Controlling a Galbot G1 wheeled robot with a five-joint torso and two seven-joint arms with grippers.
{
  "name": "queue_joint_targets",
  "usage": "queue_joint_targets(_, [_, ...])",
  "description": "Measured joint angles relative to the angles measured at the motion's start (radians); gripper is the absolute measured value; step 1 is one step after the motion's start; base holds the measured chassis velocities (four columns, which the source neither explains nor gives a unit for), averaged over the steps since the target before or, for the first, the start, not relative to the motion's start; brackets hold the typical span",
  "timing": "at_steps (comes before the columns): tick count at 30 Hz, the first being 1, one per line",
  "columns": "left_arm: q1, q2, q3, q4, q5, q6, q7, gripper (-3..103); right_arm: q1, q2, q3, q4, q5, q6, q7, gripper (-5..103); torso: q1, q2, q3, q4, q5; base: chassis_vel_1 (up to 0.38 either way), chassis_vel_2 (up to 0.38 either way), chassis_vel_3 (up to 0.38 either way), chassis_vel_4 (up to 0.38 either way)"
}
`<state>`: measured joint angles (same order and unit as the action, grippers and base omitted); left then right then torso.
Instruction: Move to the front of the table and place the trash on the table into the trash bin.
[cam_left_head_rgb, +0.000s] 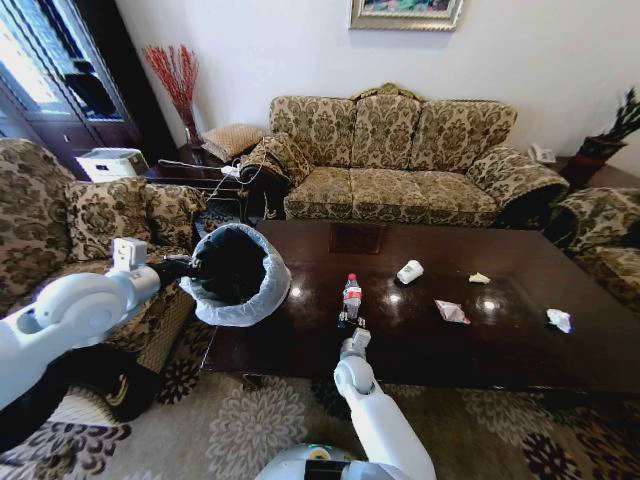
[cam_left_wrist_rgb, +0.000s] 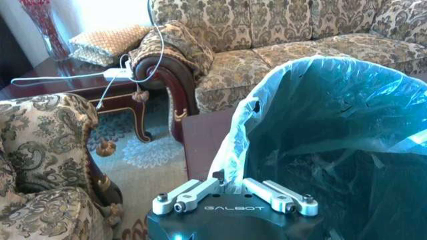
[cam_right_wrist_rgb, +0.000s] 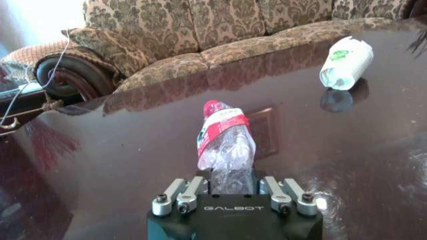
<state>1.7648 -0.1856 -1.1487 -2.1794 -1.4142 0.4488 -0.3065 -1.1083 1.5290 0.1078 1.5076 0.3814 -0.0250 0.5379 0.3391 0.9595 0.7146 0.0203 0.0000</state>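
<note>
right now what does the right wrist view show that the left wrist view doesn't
Only the right wrist view shows the right gripper closing on the bottle, which stands on the table, and the paper cup lying on its side beyond it. Only the left wrist view shows the left gripper clamped on the bin rim and the side table with a white cable. Both show the patterned sofa.

Daylit; glare on glossy table (cam_left_head_rgb: 500, 330)
</note>
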Motion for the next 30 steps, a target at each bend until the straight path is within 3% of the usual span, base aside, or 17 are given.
queue_joint_targets(2, [0.008,0.028,-0.011,0.006,-0.011,0.004,0.000,0,-0.039,-0.026,0.008,0.109,0.030,0.087,-0.072,22,0.000,0.000,0.000,0.0001,0.0002,0.000,0.000,0.000,0.000])
queue_joint_targets(4, [0.009,0.040,-0.015,0.012,-0.017,0.007,0.000,0,-0.050,-0.037,0.012,0.140,0.025,0.115,-0.107,22,0.000,0.000,0.000,0.0000,0.0002,0.000,0.000,0.000,0.000])
queue_joint_targets(6, [0.002,0.085,-0.018,0.033,-0.047,0.019,-0.001,0,-0.069,-0.064,0.024,0.225,-0.035,0.225,-0.218,22,0.000,0.000,0.000,-0.0001,0.0000,0.000,0.000,0.000,0.000])
queue_joint_targets(8, [-0.002,0.100,-0.018,0.040,-0.058,0.022,-0.002,0,-0.074,-0.070,0.029,0.256,-0.055,0.256,-0.257,22,0.000,0.000,0.000,-0.0001,0.0000,0.000,0.000,0.000,0.000])
queue_joint_targets(9, [-0.009,0.128,-0.017,0.051,-0.077,0.027,-0.002,0,-0.079,-0.079,0.031,0.302,-0.067,0.287,-0.313,22,0.000,0.000,0.000,-0.0001,0.0001,0.000,0.000,0.000,0.000])
queue_joint_targets(10, [-0.021,0.172,-0.010,0.069,-0.096,0.033,-0.002,0,-0.082,-0.090,0.036,0.385,-0.057,0.322,-0.421,22,0.000,0.000,0.000,-0.0002,0.0002,0.000,0.000,0.000,0.000])
queue_joint_targets(11, [-0.021,0.172,-0.010,0.069,-0.096,0.033,-0.002,0,-0.082,-0.090,0.036,0.385,-0.057,0.322,-0.421,22,0.000,0.000,0.000,-0.0002,0.0002,0.000,0.000,0.000,0.000])
queue_joint_targets(12, [-0.025,0.188,-0.008,0.076,-0.103,0.034,-0.002,0,-0.083,-0.097,0.034,0.416,-0.045,0.325,-0.459,22,0.000,0.000,0.000,-0.0002,0.0002,0.000,0.000,0.000,0.000])
queue_joint_targets(13, [-0.034,0.234,-0.001,0.090,-0.120,0.035,-0.002,0,-0.077,-0.127,0.012,0.514,0.014,0.328,-0.559,22,0.000,0.000,0.000,-0.0003,0.0001,0.000,0.000,0.000,0.000])
queue_joint_targets(15, [-0.035,0.245,0.000,0.091,-0.125,0.035,-0.002,0,-0.073,-0.135,0.003,0.539,0.032,0.326,-0.585,22,0.000,0.000,0.000,-0.0003,0.0001,0.000,0.000,0.000,0.000])
queue_joint_targets(17, [-0.038,0.278,0.002,0.083,-0.147,0.034,-0.003,0,-0.045,-0.156,-0.042,0.610,0.083,0.311,-0.672,22,0.000,0.000,0.000,-0.0003,0.0002,0.000,0.000,0.000,0.000])
queue_joint_targets(22, [-0.038,0.291,0.004,0.036,-0.169,0.038,-0.011,0,0.020,-0.159,-0.116,0.624,0.115,0.281,-0.723,22,0.000,0.000,0.000,-0.0001,0.0000,0.000,0.000,0.000,0.000])
queue_joint_targets(30, [-0.061,0.299,0.005,-0.038,-0.226,0.045,-0.027,0,0.091,-0.103,-0.241,0.535,0.073,0.255,-0.691,22,0.000,0.000,0.000,0.0000,0.0000,0.000,0.000,0.000,0.000])
